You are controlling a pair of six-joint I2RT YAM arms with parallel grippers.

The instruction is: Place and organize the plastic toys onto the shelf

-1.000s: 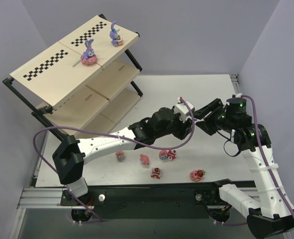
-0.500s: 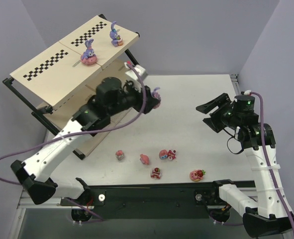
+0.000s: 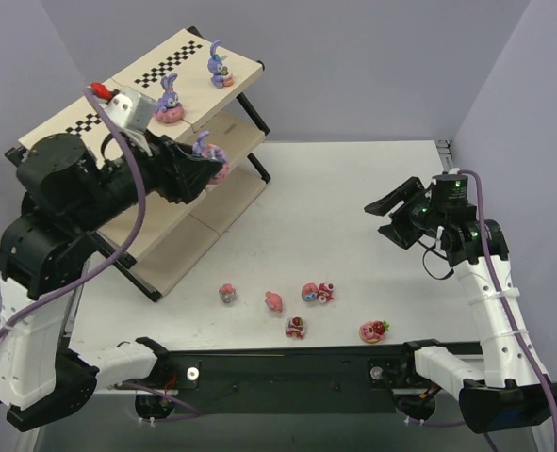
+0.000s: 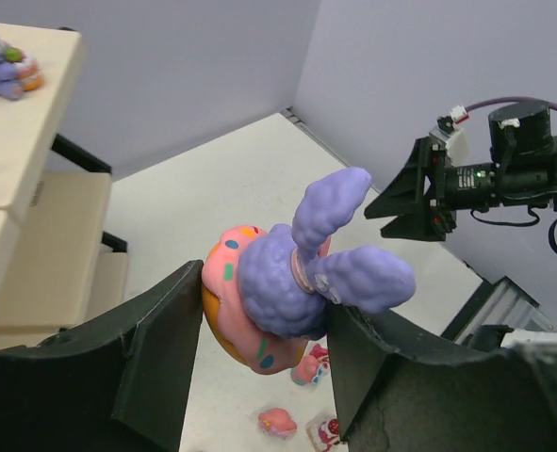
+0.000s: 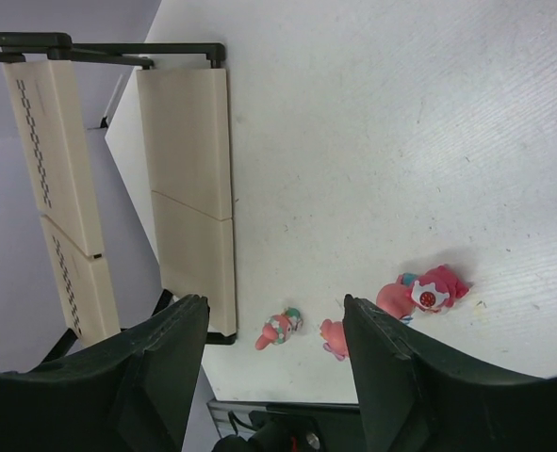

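Swinging away from the middle of the tabletop [image 3: 353, 179], the left arm now reaches across to the shelf [image 3: 195, 80] at the far left corner, and the right arm has barely moved. The left hand [image 3: 203, 162] is clenched on a purple bunny [image 3: 205, 151] with a pink donut base. In the left wrist view this bunny [image 4: 287, 282] lies tilted on its side between the dark fingers [image 4: 155, 348], ears pointing right. From above it hangs just off the shelf's front edge, below the top board and beside the middle one; whether it touches the wood I cannot tell. Two other bunnies [image 3: 169, 99] stand upright on the top board, one near its middle, the second [image 3: 220, 66] near its right end. The right hand [image 3: 384, 217] hovers above the right side of the tabletop with its fingers spread and nothing between them, as its own camera [image 5: 273, 330] also shows. Several small toys [image 3: 296, 327], pink and red, lie scattered in a loose row along the near edge of the tabletop, well apart from both hands.
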